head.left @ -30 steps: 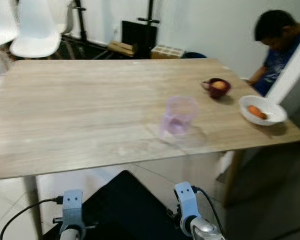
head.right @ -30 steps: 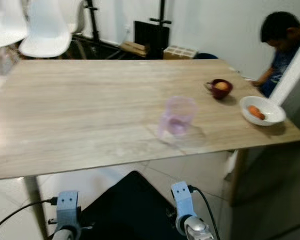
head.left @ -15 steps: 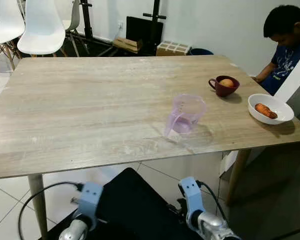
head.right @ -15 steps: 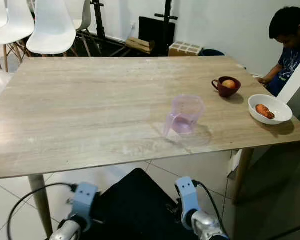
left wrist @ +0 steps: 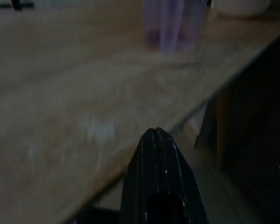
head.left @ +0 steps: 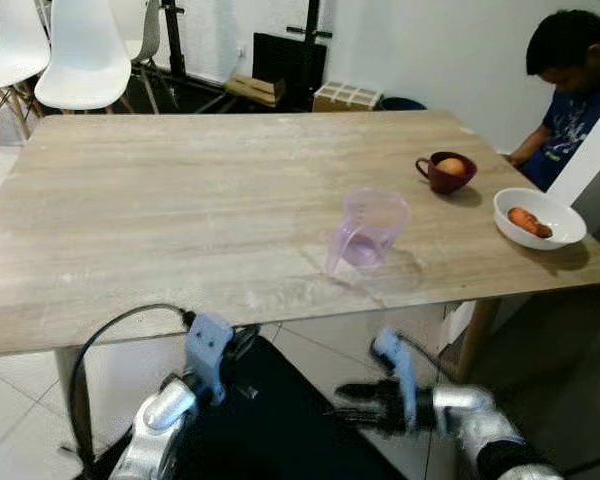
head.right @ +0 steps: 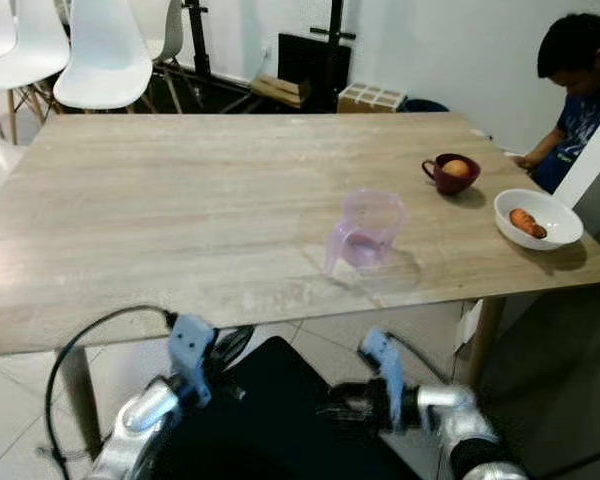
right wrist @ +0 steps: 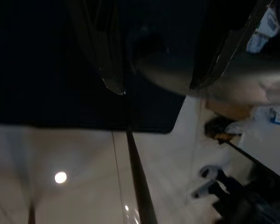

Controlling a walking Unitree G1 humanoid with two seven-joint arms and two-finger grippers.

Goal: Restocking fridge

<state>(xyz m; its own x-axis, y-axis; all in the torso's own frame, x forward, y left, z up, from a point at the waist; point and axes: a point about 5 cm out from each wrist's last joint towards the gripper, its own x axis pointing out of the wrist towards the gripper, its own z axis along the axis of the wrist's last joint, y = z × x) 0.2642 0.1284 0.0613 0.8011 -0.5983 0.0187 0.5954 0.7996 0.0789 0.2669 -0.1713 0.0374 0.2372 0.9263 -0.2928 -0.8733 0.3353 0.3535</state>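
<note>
Below the near edge of the pale wood-grain table (head.left: 160, 200), the blurred left gripper (left wrist: 159, 140) has fingers pressed together; the right gripper (right wrist: 156, 88), fingers apart, faces something dark, perhaps the robot's body; a translucent lilac jug (head.left: 365, 228) stands mid-table, a maroon cup (head.left: 445, 173) and white bowl (head.left: 540, 218) well beyond it.

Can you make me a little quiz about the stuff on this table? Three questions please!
1. What colour is the see-through jug near the front edge of the wooden table?
2. True or false: the white bowl holds something orange.
3. Which sits closer to the person: A) the dark red cup, B) the jug, or C) the white chairs?

Key:
1. Pale purple.
2. True, an orange piece of food lies in it.
3. A, the dark red cup.
</note>
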